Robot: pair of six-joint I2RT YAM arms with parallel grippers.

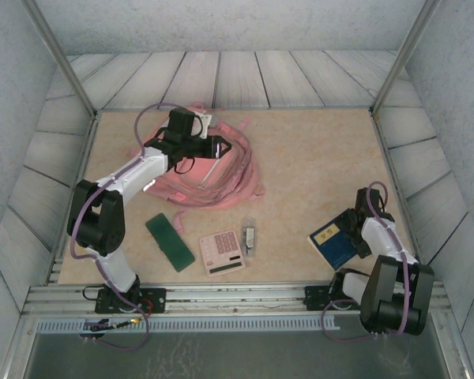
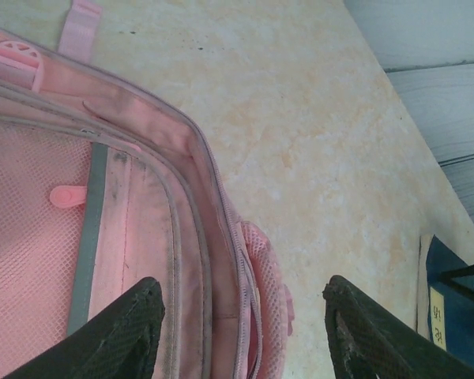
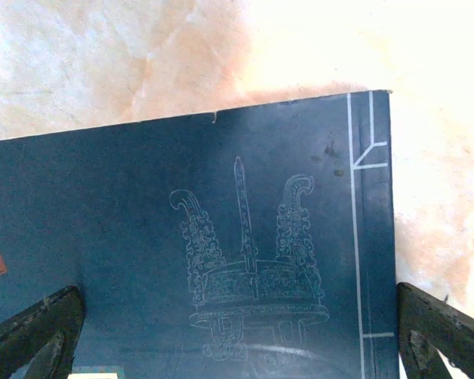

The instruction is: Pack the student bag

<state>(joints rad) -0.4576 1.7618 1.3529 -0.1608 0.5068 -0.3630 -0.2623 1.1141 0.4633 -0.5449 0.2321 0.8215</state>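
Beige tabletop (image 1: 316,158): L hand (image 2: 241,316) wide over student bag (image 2: 31,197), R hand (image 3: 237,332) wide over blue book (image 3: 182,181), label (image 1: 325,234) illegible.

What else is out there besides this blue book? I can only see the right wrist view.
Observer: A pink bag lies at the far left, beneath the left fingers.
Operator: Are they gripping it?
Observer: No, they are open, either side of its rim.
Operator: Anything else to pack?
Observer: A green case, a calculator and a small grey item lie near the front, between the arms.
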